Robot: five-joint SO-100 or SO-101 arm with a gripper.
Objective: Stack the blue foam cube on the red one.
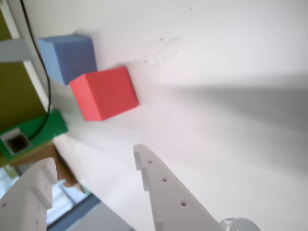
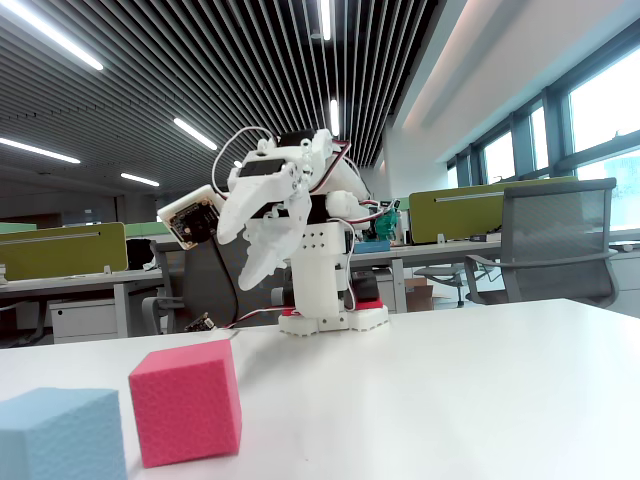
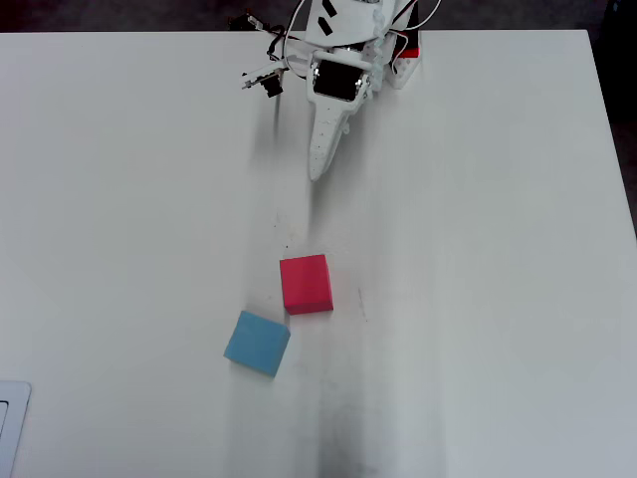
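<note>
The blue foam cube (image 3: 257, 342) sits on the white table, touching or nearly touching a corner of the red cube (image 3: 306, 283). Both rest on the table, side by side, neither on top of the other. In the wrist view the blue cube (image 1: 67, 57) is upper left and the red cube (image 1: 105, 92) is just below and right of it. In the fixed view the blue cube (image 2: 60, 435) and red cube (image 2: 187, 400) are in the left foreground. My gripper (image 3: 318, 164) hangs in the air near the arm's base, far from the cubes. It is open and empty (image 1: 94, 161) and also shows in the fixed view (image 2: 262, 262).
The arm's base (image 3: 348, 40) stands at the table's far edge with loose wires (image 3: 261, 78) beside it. A green block (image 1: 33, 130) and a black cable (image 1: 41, 57) lie beyond the table's edge. A white object's corner (image 3: 10, 428) shows at the lower left.
</note>
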